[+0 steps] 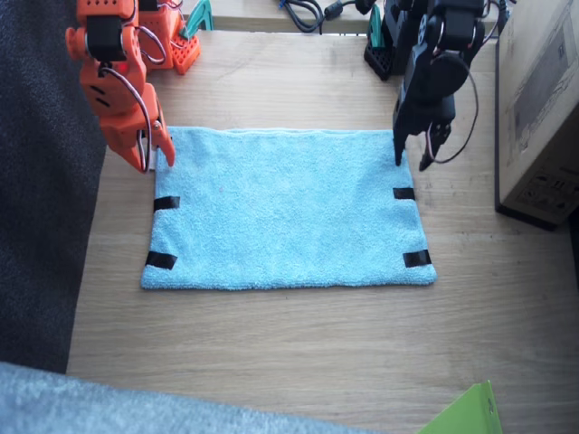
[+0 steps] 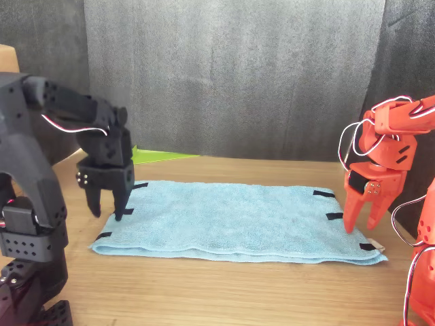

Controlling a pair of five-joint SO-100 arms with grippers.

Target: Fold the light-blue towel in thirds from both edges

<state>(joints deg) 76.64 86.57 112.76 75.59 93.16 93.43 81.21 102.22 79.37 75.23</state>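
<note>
The light-blue towel (image 1: 288, 210) is lying flat and already doubled over on the wooden table (image 1: 271, 353), long axis running left-right in the fixed view, no third-fold made yet. Black tape strips (image 1: 166, 203) are marking both short edges; the far strip on each side is hidden behind a gripper.

The right gripper (image 1: 151, 160), orange, is hanging fingers-down over the far corner of one short edge. Its jaws are slightly spread, nothing between them; in the front view (image 2: 363, 216) the tips are looking just above or barely touching the cloth, cannot tell which. The left gripper (image 1: 412, 155), black, is hovering over the far corner of the other short edge, jaws spread, empty; in the front view (image 2: 107, 207) its tips are sitting near the towel surface beside a strip.

Step in hand, as judged: getting a pinch on an edge corner before the first third-fold. To do it well, each gripper should be coming straight down with one finger sliding under the hem, closing on both terry layers rather than only pressing on top. Lift only enough to clear the cloth, then carry the edge across to about a third from the opposite side, keeping the edge parallel to the tape line. With only the far corner gripped, the near corner is likely to be lagging and skewing, so slow dragging helps. A cardboard box (image 1: 543, 108) is standing close to the left arm, so watch the swing.
</note>
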